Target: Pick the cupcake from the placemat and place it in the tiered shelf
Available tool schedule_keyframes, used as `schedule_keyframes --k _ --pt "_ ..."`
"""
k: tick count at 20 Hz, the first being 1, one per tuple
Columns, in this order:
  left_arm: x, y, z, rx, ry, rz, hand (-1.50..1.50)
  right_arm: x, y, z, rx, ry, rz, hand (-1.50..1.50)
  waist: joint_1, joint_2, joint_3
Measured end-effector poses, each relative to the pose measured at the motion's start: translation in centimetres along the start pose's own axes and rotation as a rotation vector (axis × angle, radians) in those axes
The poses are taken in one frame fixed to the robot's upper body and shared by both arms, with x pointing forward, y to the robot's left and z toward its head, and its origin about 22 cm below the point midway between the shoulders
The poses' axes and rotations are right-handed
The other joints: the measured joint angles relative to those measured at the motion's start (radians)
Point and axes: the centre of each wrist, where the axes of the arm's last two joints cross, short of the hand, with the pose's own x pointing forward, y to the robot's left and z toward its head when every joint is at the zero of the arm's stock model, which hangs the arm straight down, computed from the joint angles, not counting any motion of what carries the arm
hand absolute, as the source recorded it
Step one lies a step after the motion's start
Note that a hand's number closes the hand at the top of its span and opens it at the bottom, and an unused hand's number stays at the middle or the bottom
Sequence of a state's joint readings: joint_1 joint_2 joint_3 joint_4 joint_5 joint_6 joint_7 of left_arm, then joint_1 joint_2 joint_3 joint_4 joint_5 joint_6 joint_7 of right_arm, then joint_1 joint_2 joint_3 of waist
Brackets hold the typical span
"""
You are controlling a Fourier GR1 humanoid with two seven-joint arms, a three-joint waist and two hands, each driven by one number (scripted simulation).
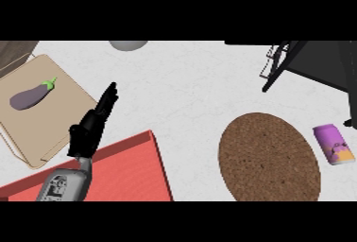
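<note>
One purple can (334, 144) bears unreadable label art.

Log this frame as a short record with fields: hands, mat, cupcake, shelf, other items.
left hand: open, fingers straight, raised over the counter between the cutting board and the red tray
right hand: not in view
round placemat: brown, woven, nothing on it
cupcake: not visible
shelf: dark frame at the upper right, contents cannot be told
cutting board: far left, holds an eggplant
can: purple, lying right of the round placemat
red tray: lower left
</note>
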State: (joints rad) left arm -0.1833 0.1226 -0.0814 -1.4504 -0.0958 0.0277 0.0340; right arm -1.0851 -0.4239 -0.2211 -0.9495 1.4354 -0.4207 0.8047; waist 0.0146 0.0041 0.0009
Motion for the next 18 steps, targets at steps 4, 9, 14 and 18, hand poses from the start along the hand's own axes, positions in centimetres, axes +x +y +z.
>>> schedule_keyframes --k 4,9,14,18 --pt "0.3 -0.4 -0.1 -0.005 -0.002 0.001 0.00 -1.3 0.7 -0.3 -0.025 0.030 -0.154 1.50 0.001 0.001 0.000" --pt "0.4 0.4 0.0 0.000 0.002 0.006 0.00 -3.6 1.6 -1.9 -0.030 0.045 -0.227 1.50 0.001 0.000 0.000" --pt "0.7 -0.1 0.0 -0.001 0.004 0.005 0.00 -4.8 2.5 -2.3 -0.034 0.047 -0.252 1.50 -0.001 0.000 -0.001" --pt "0.4 0.0 0.3 -0.002 0.009 0.006 0.00 -7.3 3.2 -3.2 -0.060 0.134 -0.079 -1.50 -0.002 -0.001 -0.003"
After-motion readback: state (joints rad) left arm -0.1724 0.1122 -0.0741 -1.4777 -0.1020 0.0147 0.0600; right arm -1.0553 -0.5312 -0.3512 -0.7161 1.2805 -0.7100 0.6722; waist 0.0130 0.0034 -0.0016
